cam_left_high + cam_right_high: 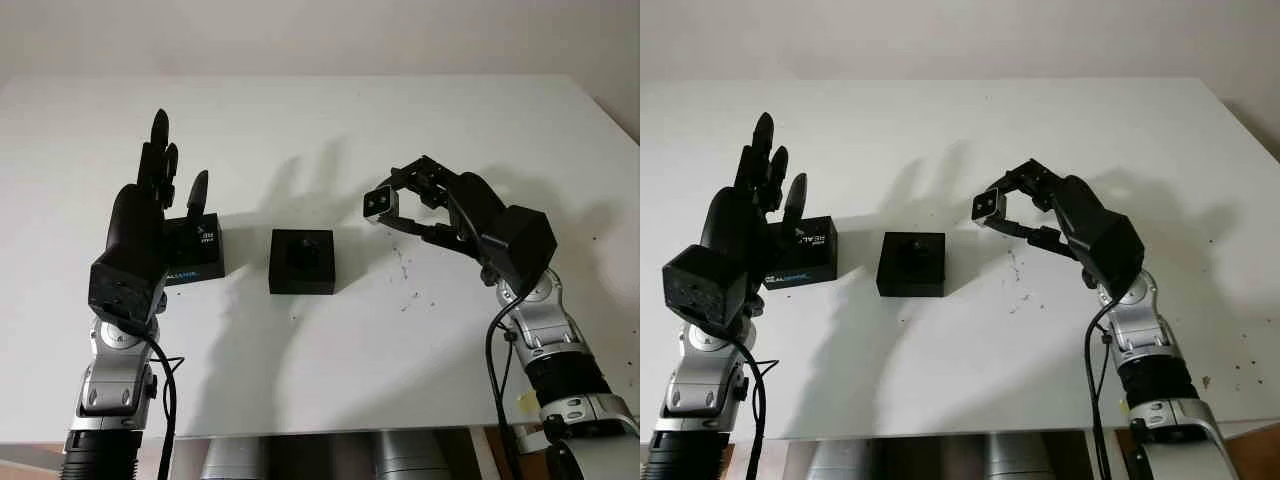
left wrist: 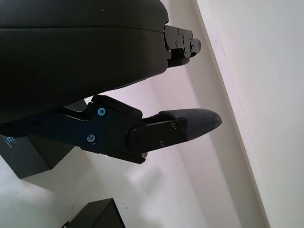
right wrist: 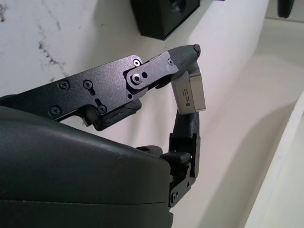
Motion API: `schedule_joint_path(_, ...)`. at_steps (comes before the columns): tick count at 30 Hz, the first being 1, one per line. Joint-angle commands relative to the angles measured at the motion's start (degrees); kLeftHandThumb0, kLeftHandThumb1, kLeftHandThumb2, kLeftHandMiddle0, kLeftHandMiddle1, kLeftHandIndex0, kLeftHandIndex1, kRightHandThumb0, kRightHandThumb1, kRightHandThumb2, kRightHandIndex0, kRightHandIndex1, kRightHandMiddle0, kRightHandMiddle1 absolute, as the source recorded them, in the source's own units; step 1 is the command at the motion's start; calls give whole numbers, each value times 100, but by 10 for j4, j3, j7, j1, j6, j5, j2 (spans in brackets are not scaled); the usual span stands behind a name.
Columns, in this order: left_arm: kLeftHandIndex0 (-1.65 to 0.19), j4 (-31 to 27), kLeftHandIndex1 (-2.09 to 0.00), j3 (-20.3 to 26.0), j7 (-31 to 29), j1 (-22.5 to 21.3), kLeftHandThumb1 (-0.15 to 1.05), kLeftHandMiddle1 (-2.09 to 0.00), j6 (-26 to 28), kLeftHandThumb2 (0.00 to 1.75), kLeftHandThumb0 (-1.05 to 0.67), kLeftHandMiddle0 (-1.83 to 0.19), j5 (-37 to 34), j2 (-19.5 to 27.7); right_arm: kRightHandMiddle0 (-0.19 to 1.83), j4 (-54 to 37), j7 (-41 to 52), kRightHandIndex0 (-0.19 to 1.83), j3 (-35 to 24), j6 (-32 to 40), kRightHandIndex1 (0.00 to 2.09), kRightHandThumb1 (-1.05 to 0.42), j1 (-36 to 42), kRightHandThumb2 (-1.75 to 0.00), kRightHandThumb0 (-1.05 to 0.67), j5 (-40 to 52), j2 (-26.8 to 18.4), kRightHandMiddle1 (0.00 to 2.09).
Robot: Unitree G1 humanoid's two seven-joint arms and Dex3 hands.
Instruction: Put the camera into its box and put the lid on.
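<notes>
While the small silver camera [image 1: 379,203] is pinched in the right hand [image 1: 405,205] right of centre, above the surface [image 1: 420,110], the open box [image 1: 302,261] waits at centre; the left hand [image 1: 160,185], open, is raised over the lid [image 1: 200,252] at left.

I see a white table [image 1: 330,120]. A black box [image 1: 301,261] sits on it, its lid [image 1: 195,256] just beside it.

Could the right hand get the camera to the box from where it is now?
Probably yes. The right hand holds the camera above the table, just right of the open box; nothing lies between them, and the left hand is raised over the lid.
</notes>
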Motion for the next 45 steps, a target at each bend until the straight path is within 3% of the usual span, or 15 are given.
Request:
schedule_joint_path(1,3,-1,-5,9,0,-2,105,-4,-9,63,-68,-3,-9,-3,40,-1,5,29,-4,-1,4,-98,-12,-6,-56,10,17,138)
schedule_joint_path(15,3,0,-5,11,10,-2,105,-5,-17,64,-71,-2,-12,-4,41,-12,23,30,12,-6,5,-98,-7,-5,-57,14,91,142)
schedule_joint_path(45,5,1,-5,11,0,1,105,-5,-18,64,-71,-1,-21,-1,37,103,-5,30,50,-49,5,-97,-39,-5,-54,-48,117,151)
